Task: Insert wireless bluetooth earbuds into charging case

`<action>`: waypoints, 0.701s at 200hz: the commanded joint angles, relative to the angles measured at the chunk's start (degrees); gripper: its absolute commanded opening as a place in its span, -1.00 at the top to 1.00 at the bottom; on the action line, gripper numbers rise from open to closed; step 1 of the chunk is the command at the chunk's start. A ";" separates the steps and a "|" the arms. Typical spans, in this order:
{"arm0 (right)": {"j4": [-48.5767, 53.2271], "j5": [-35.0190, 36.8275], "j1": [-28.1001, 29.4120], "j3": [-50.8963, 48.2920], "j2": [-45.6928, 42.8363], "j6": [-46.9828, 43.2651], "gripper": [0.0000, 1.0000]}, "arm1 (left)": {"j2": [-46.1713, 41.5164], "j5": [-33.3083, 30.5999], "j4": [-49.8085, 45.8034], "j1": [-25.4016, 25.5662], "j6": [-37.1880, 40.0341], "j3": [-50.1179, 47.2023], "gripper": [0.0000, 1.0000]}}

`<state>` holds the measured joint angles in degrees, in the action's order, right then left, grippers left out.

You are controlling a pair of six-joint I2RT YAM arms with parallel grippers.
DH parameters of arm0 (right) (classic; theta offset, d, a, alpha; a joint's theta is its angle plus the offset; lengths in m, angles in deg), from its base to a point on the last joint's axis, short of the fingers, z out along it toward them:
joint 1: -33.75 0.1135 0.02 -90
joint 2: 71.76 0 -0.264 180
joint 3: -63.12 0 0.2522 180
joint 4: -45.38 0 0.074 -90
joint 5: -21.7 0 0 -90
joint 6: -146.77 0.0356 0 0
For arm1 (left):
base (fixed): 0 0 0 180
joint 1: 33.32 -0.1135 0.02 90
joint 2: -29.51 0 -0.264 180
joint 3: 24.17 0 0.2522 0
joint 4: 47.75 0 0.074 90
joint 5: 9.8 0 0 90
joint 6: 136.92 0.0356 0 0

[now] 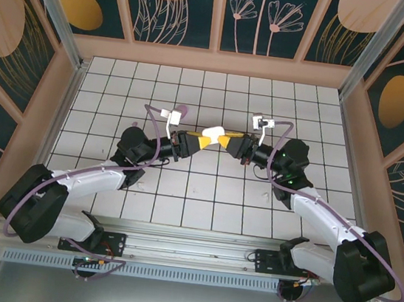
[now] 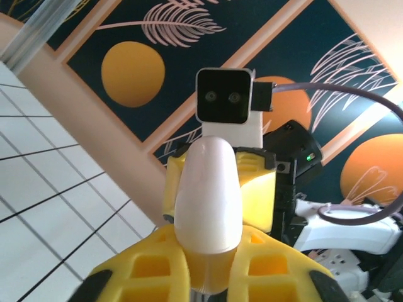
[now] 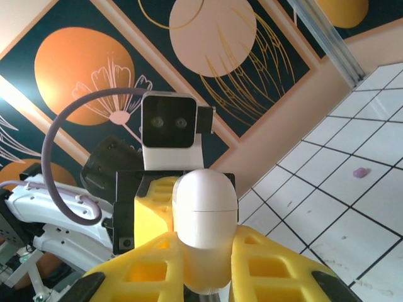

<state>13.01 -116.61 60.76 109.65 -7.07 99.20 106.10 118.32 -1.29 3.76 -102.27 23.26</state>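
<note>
The charging case [image 1: 213, 133], a glossy white pebble, hangs above the middle of the tiled floor between both grippers. My left gripper [image 1: 202, 139] comes in from the left and is shut on it. In the left wrist view the case [image 2: 209, 195] stands edge-on between my yellow fingers [image 2: 148, 264]. My right gripper [image 1: 227, 140] meets it from the right. The right wrist view has the case [image 3: 204, 214] wedged between its yellow fingers [image 3: 277, 264], its lid seam closed. The earbuds are out of view.
A small purple piece [image 1: 181, 109] lies on the white tiled floor [image 1: 203, 196] behind the left gripper. A pinkish speck [image 3: 360, 172] lies on the tiles. Patterned walls [image 1: 220, 12] enclose the floor on three sides.
</note>
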 commanded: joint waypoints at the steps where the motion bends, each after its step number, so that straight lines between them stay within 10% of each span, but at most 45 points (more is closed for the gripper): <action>1: 8.44 2.67 1.23 2.02 -1.32 -4.29 0.45 | -3.97 0.27 -9.99 1.00 8.73 3.18 0.88; 69: 36.58 9.22 1.56 13.07 -7.25 -20.10 -0.16 | -17.29 -10.72 -39.52 0.99 33.49 4.85 1.00; 140: 48.48 12.02 8.52 19.72 -5.74 -32.42 -0.15 | -27.02 -13.98 -46.74 1.00 57.76 -0.38 1.00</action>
<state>56.12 -105.38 66.44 126.92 -13.74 73.41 81.67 105.28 -44.72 4.56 -56.30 24.57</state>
